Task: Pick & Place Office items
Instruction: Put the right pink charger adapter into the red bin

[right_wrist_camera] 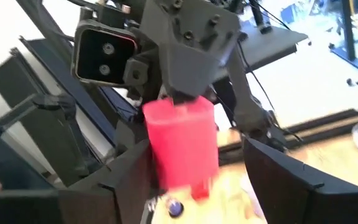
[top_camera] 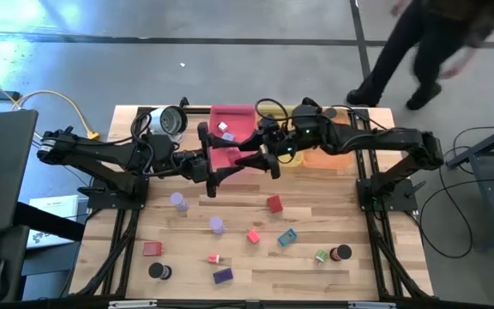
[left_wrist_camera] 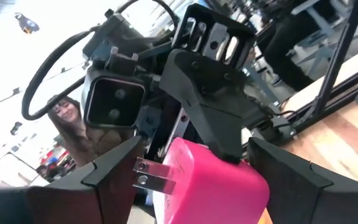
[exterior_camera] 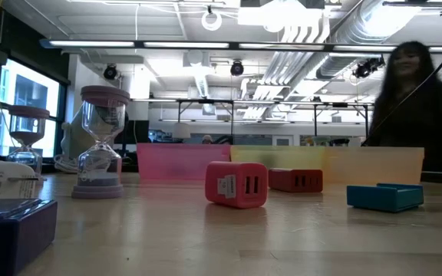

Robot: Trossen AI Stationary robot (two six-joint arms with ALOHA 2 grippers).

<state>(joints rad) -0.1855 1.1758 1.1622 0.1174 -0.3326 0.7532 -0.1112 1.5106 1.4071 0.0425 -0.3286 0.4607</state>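
- The left gripper [left_wrist_camera: 194,168] and the right gripper [right_wrist_camera: 191,174] meet tip to tip in the air, above the back middle of the table [top_camera: 256,292] and just in front of the pink tray [top_camera: 230,116].
- Between them is a pink block [left_wrist_camera: 216,186] with two metal prongs on one side. It is off the table.
- In the right wrist view the block hangs from the tip of the left gripper, which is closed on its top end.
- The right gripper's fingers [right_wrist_camera: 278,174] stand apart around the same block, with a clear gap on one side, so this gripper looks open.
- In the high view the block itself shows between the two grippers.
- The other small pieces lie on the front half of the table, apart from each other: several red blocks [top_camera: 274,203], two lavender cylinders [top_camera: 178,201] [top_camera: 217,225], a teal block [top_camera: 287,238], a purple block [top_camera: 222,275] and two black discs [top_camera: 156,271] [top_camera: 344,252].
- A yellow tray [exterior_camera: 278,157] stands beside the pink tray at the back.
- A round silver and white object [top_camera: 172,121] is at the back left corner.
- A person [top_camera: 418,43] is on the floor behind the table, on the right side.
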